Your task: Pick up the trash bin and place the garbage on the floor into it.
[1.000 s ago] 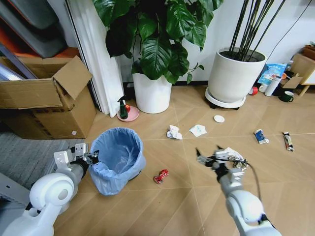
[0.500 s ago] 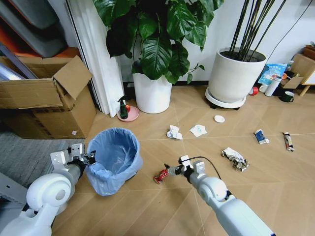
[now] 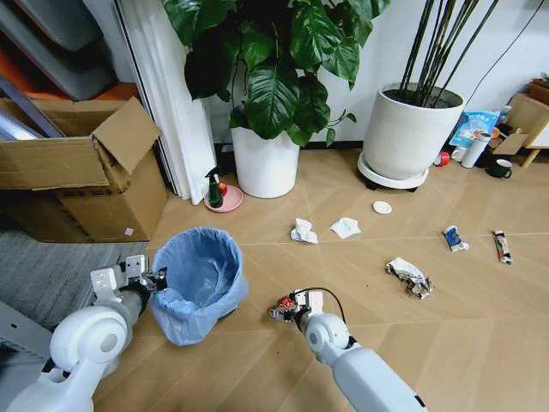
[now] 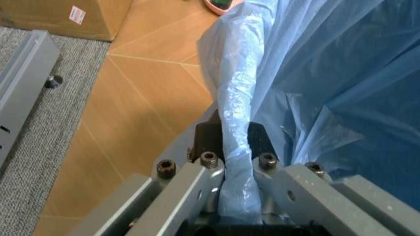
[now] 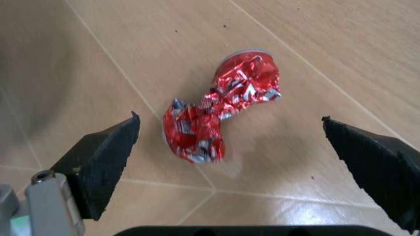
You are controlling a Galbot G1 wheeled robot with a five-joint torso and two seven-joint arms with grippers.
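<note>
Trash bin (image 3: 199,283) rim pinched by left pincer (image 3: 160,279); right pincer (image 5: 229,142) gapes wide over red wrapper (image 5: 220,105)

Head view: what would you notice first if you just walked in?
Probably the trash bin with its bright blue bag, which the left gripper grips by the rim. Next, the shiny red wrapper on the floor, sitting between the right gripper's open fingers beside the bin.
</note>
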